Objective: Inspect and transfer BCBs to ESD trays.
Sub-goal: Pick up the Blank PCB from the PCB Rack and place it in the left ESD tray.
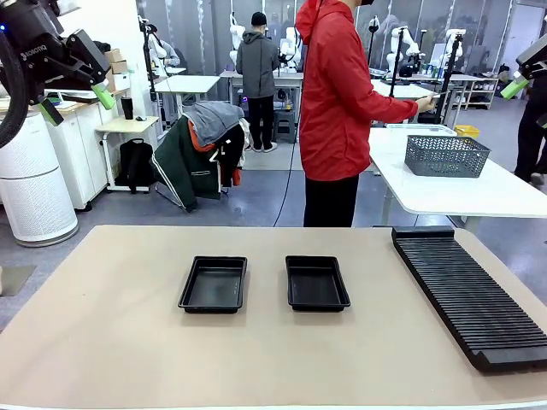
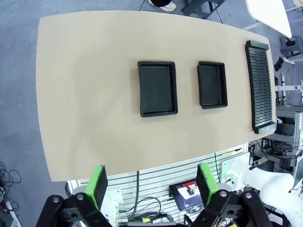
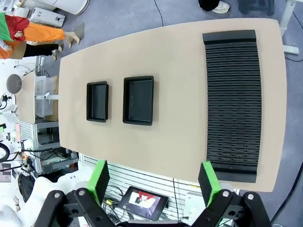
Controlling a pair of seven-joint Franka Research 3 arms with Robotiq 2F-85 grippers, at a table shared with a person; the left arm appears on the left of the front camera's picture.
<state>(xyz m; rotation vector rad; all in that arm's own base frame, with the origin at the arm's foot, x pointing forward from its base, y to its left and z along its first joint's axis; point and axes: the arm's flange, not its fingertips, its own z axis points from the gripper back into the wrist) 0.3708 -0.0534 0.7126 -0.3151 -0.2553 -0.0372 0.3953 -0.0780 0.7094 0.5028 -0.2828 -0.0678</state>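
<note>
Lying lengthwise toward the person, two ESD trays; left end effector, right end effector spread, seemingly empty.

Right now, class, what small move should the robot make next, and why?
Probably wait with left hand and right hand raised and open: left tray and right tray are empty, and the person is turned aside toward the basket.

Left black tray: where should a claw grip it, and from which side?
Likely the raised near rim of the left tray, from straight above: it lies flat and empty on the table, so its thin wall can be pinched inside and out.
</note>
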